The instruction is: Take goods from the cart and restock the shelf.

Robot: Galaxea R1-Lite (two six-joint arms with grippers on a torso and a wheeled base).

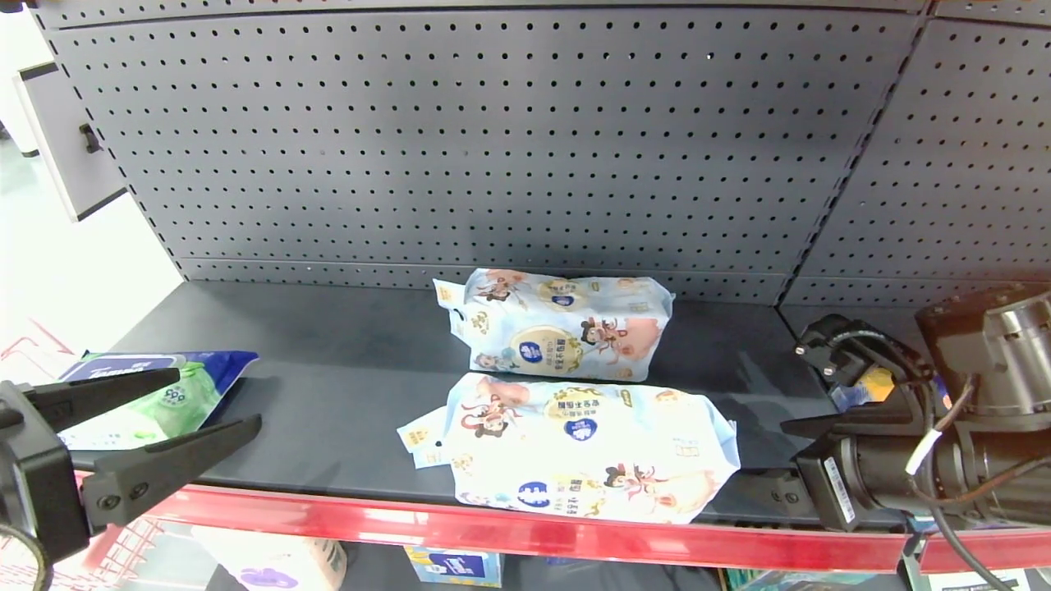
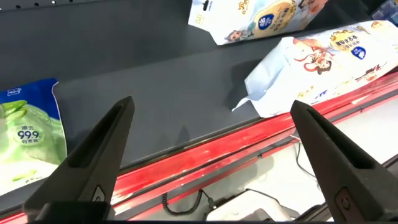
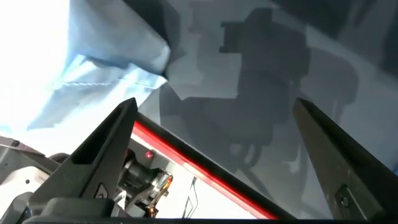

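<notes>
Two pale blue cartoon-printed packs lie on the dark shelf (image 1: 345, 369): one at the back (image 1: 562, 324), one near the red front edge (image 1: 591, 447). A green and blue pack (image 1: 156, 394) lies at the shelf's left end. My left gripper (image 1: 218, 398) stands open and empty in front of the green pack, level with the front edge. In the left wrist view the left gripper (image 2: 211, 102) faces the shelf, with the green pack (image 2: 25, 143) and the front pack (image 2: 323, 62) to either side. My right gripper (image 1: 780, 455) is open and empty beside the front pack's right end (image 3: 74, 68).
A grey pegboard wall (image 1: 493, 139) backs the shelf. The red lip (image 1: 525, 533) runs along the front edge. A red wire cart (image 1: 33, 345) shows at the lower left. More goods (image 1: 279, 562) sit on the shelf below. A small orange and blue item (image 1: 870, 386) lies behind the right arm.
</notes>
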